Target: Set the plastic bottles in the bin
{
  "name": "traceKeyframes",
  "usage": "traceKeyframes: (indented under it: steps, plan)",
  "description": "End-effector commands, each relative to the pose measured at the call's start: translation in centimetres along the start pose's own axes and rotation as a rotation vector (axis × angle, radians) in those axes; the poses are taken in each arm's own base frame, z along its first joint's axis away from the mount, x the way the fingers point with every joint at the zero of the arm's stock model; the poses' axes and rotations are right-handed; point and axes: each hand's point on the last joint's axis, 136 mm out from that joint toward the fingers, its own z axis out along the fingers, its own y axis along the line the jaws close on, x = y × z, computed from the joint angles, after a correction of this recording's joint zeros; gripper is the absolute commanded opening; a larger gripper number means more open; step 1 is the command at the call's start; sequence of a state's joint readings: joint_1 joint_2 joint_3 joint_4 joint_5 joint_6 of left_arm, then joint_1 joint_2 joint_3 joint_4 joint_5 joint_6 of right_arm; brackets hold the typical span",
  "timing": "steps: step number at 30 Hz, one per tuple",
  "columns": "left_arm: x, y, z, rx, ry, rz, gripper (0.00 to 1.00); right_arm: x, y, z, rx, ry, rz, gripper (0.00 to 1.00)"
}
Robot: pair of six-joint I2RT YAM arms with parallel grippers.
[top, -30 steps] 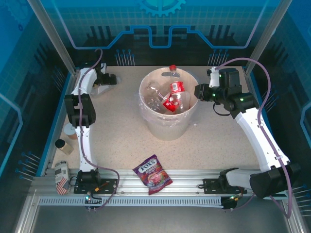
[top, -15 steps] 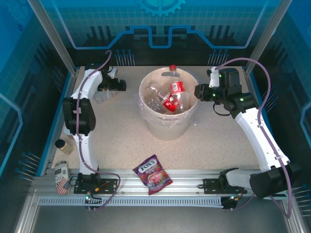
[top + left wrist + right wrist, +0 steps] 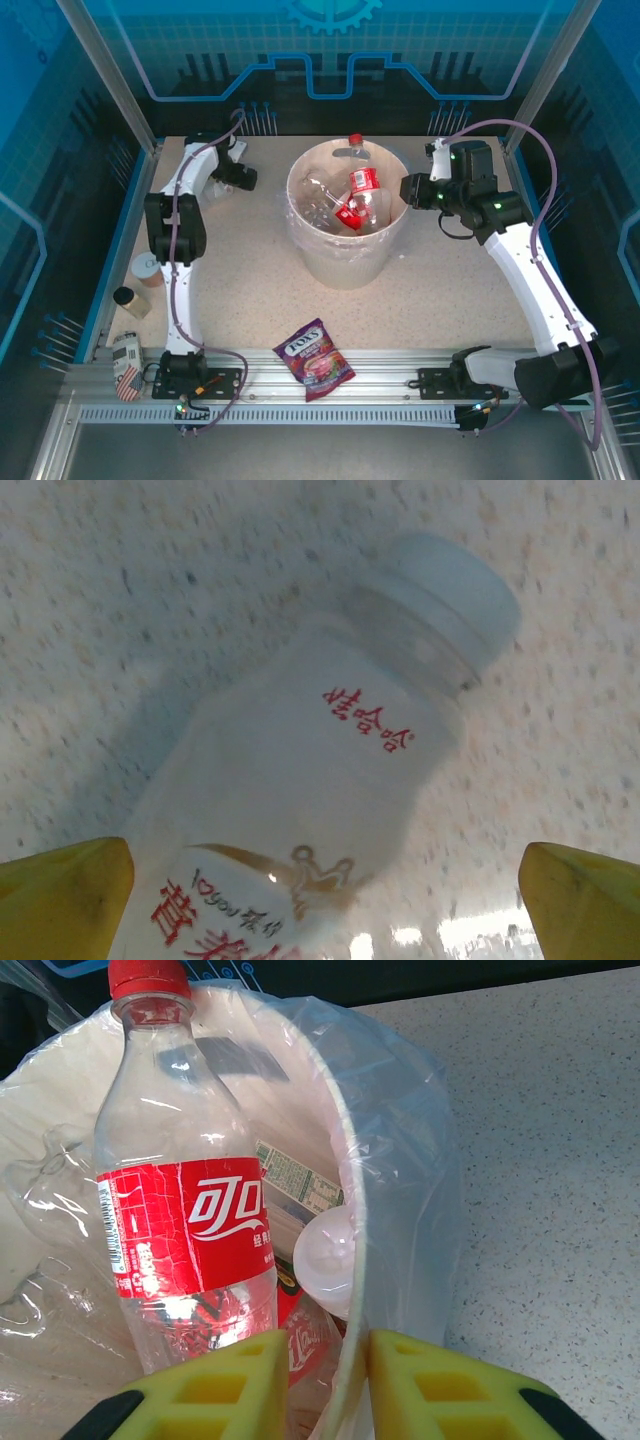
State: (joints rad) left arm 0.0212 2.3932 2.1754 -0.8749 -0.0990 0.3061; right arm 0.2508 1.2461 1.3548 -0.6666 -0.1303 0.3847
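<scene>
Left gripper (image 3: 325, 900): fingers wide apart, with a cloudy white-capped bottle (image 3: 320, 750) lying between them on the speckled table (image 3: 120, 600) (red print on its side). Right gripper (image 3: 325, 1370): narrow gap astride the rim of the bin (image 3: 350, 1180); whether it pinches cannot be told. A red-labelled bottle (image 3: 185, 1230) stands inside the bin among clear bottles (image 3: 318, 195). A candy bag (image 3: 315, 360) lies near the table's front edge and small jars (image 3: 147, 267) sit at its left. Blue panels (image 3: 330, 60) enclose the cell.

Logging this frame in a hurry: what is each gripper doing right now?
Left gripper: open, astride a white-capped bottle on the table.
Right gripper: part open, astride the bin, at its rim.
</scene>
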Motion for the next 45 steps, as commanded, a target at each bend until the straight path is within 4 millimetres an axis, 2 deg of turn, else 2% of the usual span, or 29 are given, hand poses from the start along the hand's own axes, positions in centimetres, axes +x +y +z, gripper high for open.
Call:
traceKeyframes:
  steps: [1, 6, 10, 23, 29, 31, 34, 38, 41, 45]
  plan:
    - [1.8, -0.8, 1.9, 0.057, 0.085, -0.014, 0.99, -0.2, 1.4, -1.4, -0.027, -0.019, -0.023, 0.29]
    - [2.7, -1.3, 2.3, 0.083, 0.128, -0.07, 0.99, 0.3, 1.3, -1.1, -0.028, -0.005, -0.025, 0.29]
    - [3.0, -1.2, 2.0, 0.075, 0.137, -0.1, 0.99, 0.2, 1.4, -1.1, -0.035, -0.009, -0.028, 0.29]
    - [2.0, -0.7, 0.1, 0.05, 0.086, -0.189, 0.66, 0.1, 1.6, -1.3, -0.044, -0.016, -0.032, 0.29]
    - [0.9, -0.3, -2.9, 0.031, 0.018, -0.226, 0.63, -0.3, 1.8, -1.7, -0.044, -0.025, -0.04, 0.29]
    - [0.2, 0.3, -4.7, 0.004, -0.023, -0.246, 0.63, -0.4, 1.8, -1.8, -0.044, -0.027, -0.04, 0.29]
    - [-1.3, 0.9, -8.7, -0.018, -0.126, -0.295, 0.63, -0.4, 2.1, -1.7, -0.059, -0.028, -0.038, 0.29]
    - [-3.0, 0.9, -15.8, 0.012, -0.321, -0.409, 0.58, -0.3, 2.1, -1.5, -0.066, -0.025, -0.034, 0.29]
    - [-3.7, -0.3, -22.0, 0.095, -0.494, -0.485, 0.53, -0.2, 2.1, -1.4, -0.065, -0.026, -0.034, 0.29]
    - [-3.9, -4.3, -31.3, 0.257, -0.766, -0.529, 0.47, -0.3, 2.0, -1.3, -0.062, -0.027, -0.032, 0.29]
